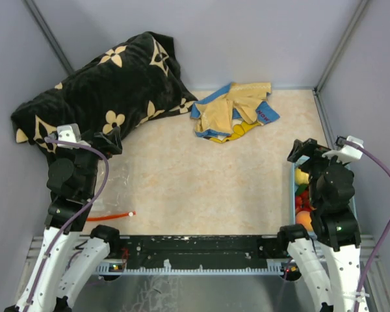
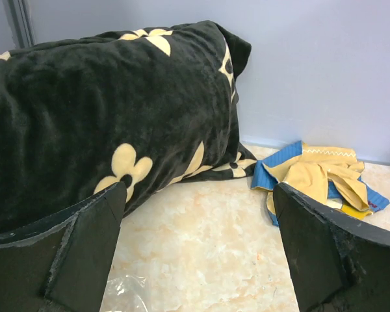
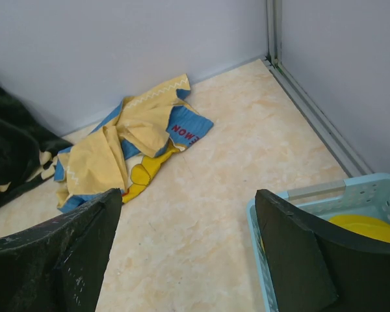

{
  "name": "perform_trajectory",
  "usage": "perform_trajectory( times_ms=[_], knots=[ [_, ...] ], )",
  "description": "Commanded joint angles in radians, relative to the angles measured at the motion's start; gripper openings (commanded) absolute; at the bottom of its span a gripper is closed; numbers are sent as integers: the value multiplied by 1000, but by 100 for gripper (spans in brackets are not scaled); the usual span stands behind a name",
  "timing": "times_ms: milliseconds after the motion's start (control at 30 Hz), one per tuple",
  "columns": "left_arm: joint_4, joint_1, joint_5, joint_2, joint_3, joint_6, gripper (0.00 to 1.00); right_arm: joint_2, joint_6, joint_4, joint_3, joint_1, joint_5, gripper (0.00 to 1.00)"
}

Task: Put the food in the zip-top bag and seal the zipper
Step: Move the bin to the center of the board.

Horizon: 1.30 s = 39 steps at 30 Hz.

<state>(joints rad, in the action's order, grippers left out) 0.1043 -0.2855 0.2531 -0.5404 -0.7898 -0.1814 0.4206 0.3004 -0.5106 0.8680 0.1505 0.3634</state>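
Observation:
The zip-top bag lies flat and clear on the table by my left arm, and a corner of the bag shows under my left fingers. Its red-orange zipper runs along the near edge. The food, yellow, red and orange pieces, sits in a light-blue basket under my right arm. A yellow piece of food shows inside the basket. My left gripper is open in front of the black cushion. My right gripper is open and empty at the basket's far left corner.
A black cushion with cream flowers fills the back left. A crumpled yellow-and-blue cloth lies at the back centre. Grey walls close in the table on three sides.

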Motion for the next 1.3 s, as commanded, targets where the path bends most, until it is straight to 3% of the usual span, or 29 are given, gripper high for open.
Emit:
perform_trajectory(
  times_ms=[0, 433, 833, 1267],
  knots=[
    [-16, -4, 5, 11, 9, 11, 100, -6, 1, 19, 29, 11, 7, 84],
    [18, -4, 24, 44, 57, -36, 100, 66, 68, -89, 66, 12, -16, 84],
    [62, -4, 20, 42, 93, -49, 100, 290, 172, -233, 82, 12, 18, 85],
    [50, -4, -28, -13, 112, -67, 100, 568, 167, 13, -51, -119, -50, 86]
  ],
)
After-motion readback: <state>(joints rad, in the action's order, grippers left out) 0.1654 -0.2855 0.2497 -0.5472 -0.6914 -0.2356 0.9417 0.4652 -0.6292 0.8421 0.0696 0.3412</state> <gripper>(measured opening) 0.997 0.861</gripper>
